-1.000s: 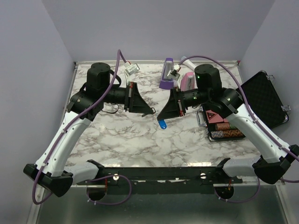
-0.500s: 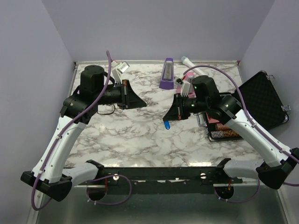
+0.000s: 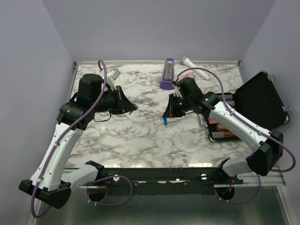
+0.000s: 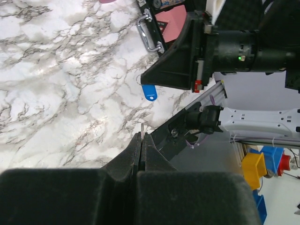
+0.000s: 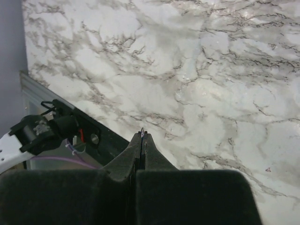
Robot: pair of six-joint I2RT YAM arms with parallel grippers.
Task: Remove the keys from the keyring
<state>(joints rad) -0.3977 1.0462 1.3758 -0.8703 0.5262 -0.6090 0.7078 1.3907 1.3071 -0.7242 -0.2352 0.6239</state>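
The bright-blue oval key [image 3: 165, 122] hangs just under the tips of my right gripper [image 3: 164, 116], above the marble table. It also shows in the left wrist view [image 4: 149, 92], dangling from a thin wire loop at that gripper's tip. In the right wrist view my right gripper [image 5: 142, 134] is shut with a thin dark wire edge sticking out between the jaws. My left gripper [image 3: 134, 108] is apart from it to the left. It is shut [image 4: 142, 136] on a thin pale metal sliver that pokes out of the tips.
A purple metronome [image 3: 167, 75] and a white tube [image 3: 197, 65] stand at the back. An open black case [image 3: 260, 101] with poker chips [image 3: 226, 133] lies at the right, its handle [image 4: 150, 33] in the left wrist view. A black bar [image 3: 159, 173] runs along the near edge.
The two grippers were tip to tip and have drawn apart. My left gripper moved left. The blue key stayed hanging from the right gripper, whose wrist swung back.
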